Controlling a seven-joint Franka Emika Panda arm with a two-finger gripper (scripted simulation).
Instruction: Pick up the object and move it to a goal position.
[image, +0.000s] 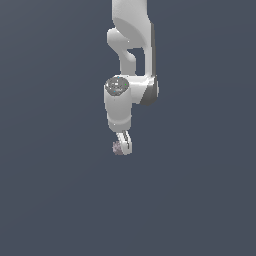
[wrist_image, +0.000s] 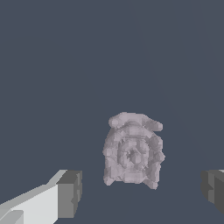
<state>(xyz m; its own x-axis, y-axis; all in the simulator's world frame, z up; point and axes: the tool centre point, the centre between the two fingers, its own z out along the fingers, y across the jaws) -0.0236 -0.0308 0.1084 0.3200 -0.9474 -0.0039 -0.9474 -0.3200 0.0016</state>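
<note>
Exterior view: white, jointed Panda arm (image: 131, 60) reaching down from above over a plain dark slate-grey surface (image: 55, 200). White gripper (image: 123, 149) at its lower end, close above that surface. Small, bumpy, pinkish-grey lump, the object (image: 117, 147), just at the fingertips, on the exterior view's left of the finger in sight; contact impossible to tell here.

Wrist view: object (wrist_image: 133, 151) lying on the grey surface (wrist_image: 52, 65), between two dark grey finger pads (wrist_image: 70, 194). Gripper (wrist_image: 142, 190) spread wide, released, both pads clear of the lump, nothing grasped.
</note>
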